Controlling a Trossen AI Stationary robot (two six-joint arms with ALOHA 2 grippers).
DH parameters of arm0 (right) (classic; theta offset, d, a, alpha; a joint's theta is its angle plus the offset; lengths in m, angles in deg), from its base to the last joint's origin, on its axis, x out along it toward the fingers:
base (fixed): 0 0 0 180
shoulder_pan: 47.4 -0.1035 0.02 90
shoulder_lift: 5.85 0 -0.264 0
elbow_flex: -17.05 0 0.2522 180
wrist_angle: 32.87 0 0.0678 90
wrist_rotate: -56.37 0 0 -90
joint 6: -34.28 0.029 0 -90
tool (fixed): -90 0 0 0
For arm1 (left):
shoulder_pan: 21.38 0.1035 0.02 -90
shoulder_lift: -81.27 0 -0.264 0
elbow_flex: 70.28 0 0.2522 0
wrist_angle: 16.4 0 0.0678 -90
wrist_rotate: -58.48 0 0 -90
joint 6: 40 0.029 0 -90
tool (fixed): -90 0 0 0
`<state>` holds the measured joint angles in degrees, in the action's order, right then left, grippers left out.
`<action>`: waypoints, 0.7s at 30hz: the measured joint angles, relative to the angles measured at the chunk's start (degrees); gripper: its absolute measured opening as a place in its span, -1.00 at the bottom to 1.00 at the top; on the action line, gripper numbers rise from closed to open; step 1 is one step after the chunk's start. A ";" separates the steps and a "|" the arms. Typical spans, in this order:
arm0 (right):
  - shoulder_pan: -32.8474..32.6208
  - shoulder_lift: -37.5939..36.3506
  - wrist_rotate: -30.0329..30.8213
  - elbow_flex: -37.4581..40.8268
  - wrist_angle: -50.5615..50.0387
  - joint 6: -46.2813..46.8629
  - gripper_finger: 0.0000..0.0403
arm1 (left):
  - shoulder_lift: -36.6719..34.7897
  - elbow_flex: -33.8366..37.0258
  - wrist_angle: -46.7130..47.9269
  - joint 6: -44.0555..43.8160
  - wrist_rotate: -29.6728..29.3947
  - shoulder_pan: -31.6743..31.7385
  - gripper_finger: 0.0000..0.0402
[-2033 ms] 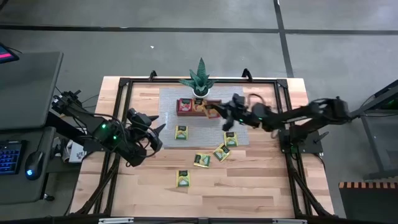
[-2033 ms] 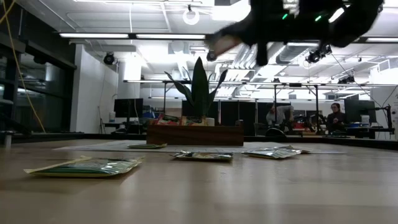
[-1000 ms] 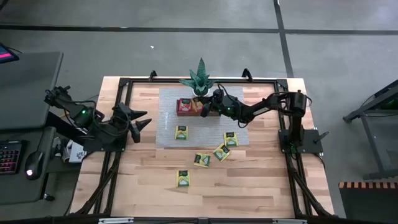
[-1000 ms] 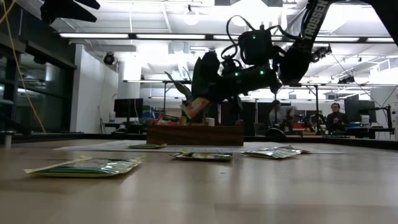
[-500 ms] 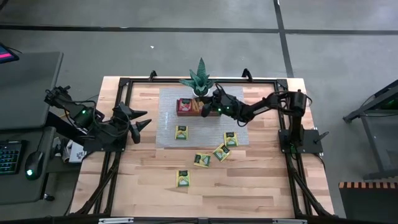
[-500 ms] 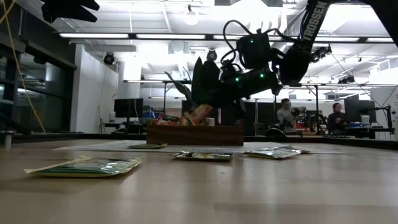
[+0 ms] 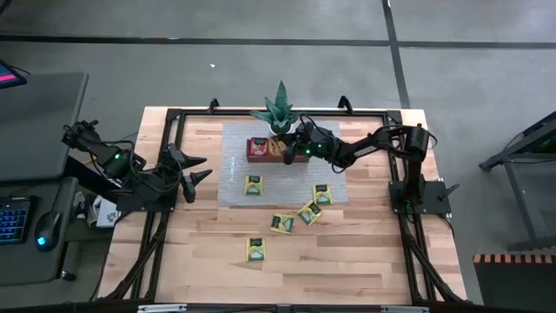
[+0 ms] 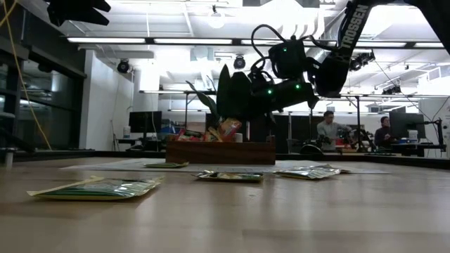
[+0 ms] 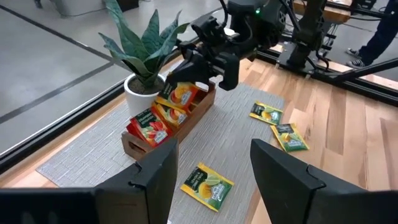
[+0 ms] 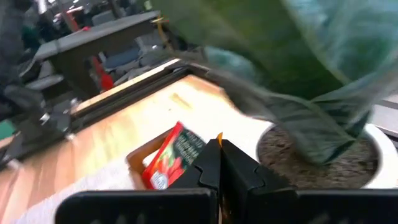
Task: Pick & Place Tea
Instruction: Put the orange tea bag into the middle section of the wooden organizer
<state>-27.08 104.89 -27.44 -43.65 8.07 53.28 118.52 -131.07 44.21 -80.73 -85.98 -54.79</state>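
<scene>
The brown wooden tray point(image 9: 134, 148) stands on a grey mat at the far side, in front of a potted plant point(image 7: 280, 111). Red tea packets point(image 9: 146, 124) stand in its left part and orange ones in the middle. My right gripper point(image 9: 185, 79) reaches over the tray from the table's right, shut on an orange tea packet point(image 9: 179, 94). Several green tea packets point(image 7: 254, 184) point(image 7: 309, 212) lie flat on the mat and the wood. My left gripper point(image 7: 201, 168) hovers open and high over the table's left side, away from all of them. My right gripper pinches the orange packet by its upper edge point(image 10: 219, 138) between its two shut fingers. The fingers come from the table's right, slanting a little downward. The packet hangs below them, nearly upright, its lower end point(image 8: 228, 132) down among the packets in the tray's middle part.
The plant's leaves point(image 10: 298, 56) stand right behind the tray, close to my right gripper. A black frame point(image 7: 174, 122) runs along the table's edges. People sit in the room beyond the table point(image 8: 327, 126).
My right gripper has rolled its wrist over the tray while staying shut. The orange packet has turned from tilted to nearly upright and has sunk a little into the tray's middle part.
</scene>
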 joint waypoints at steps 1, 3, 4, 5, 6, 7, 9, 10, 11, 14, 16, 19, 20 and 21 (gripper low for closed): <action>-0.02 0.00 -0.77 0.00 -0.03 -0.70 -1.00 | 0.00 0.00 0.00 0.00 0.00 0.00 -0.02; -0.02 0.00 -2.24 0.00 -0.52 -1.78 -1.00 | 0.00 0.00 0.02 0.00 0.02 0.00 -0.02; -0.02 0.00 -2.81 0.00 -0.69 -2.42 -1.00 | 0.00 0.00 0.02 0.00 0.01 0.00 -0.02; -0.02 0.00 -3.47 0.00 -0.85 -2.86 -1.00 | 0.00 0.00 0.02 0.00 0.01 0.00 -0.02; -0.02 0.00 -3.81 0.00 -0.92 -3.15 -1.00 | 0.00 0.00 0.03 0.00 0.02 0.00 -0.02; -0.02 0.00 -4.02 0.00 -0.98 -3.44 -1.00 | 0.00 0.00 0.07 0.00 0.00 0.00 -0.02; -0.02 0.00 -4.10 0.00 -1.09 -3.68 -1.00 | 0.00 0.00 0.17 0.00 0.02 0.00 -0.02; -0.02 0.00 -4.02 0.01 -1.09 -3.68 -1.00 | 0.00 0.00 0.17 0.00 0.02 0.00 -0.02; -0.02 0.00 -3.67 0.02 -1.09 -3.68 -1.00 | 0.00 0.00 0.17 0.00 0.02 0.00 -0.02; -0.02 0.00 -3.22 0.00 -0.92 -3.70 -1.00 | 0.00 0.00 0.20 0.00 0.02 0.00 -0.02; -0.02 0.00 -3.35 -0.61 -1.57 -4.15 -1.00 | 0.00 0.00 0.18 0.00 0.02 0.00 -0.02; -0.02 0.00 -3.83 -2.35 -3.32 -5.14 -1.00 | 0.00 0.00 0.19 -0.01 0.01 0.00 -0.02; -0.02 0.00 -3.97 -3.07 -4.16 -5.48 -1.00 | 0.00 0.00 0.20 -0.02 0.00 0.00 -0.02; -0.02 0.00 -3.99 -3.77 -5.39 -5.81 -1.00 | 0.00 0.00 0.20 0.00 0.00 0.00 -0.02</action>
<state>-27.10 104.89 -31.43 -47.42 2.68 47.47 118.52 -131.07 44.40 -80.73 -85.98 -54.79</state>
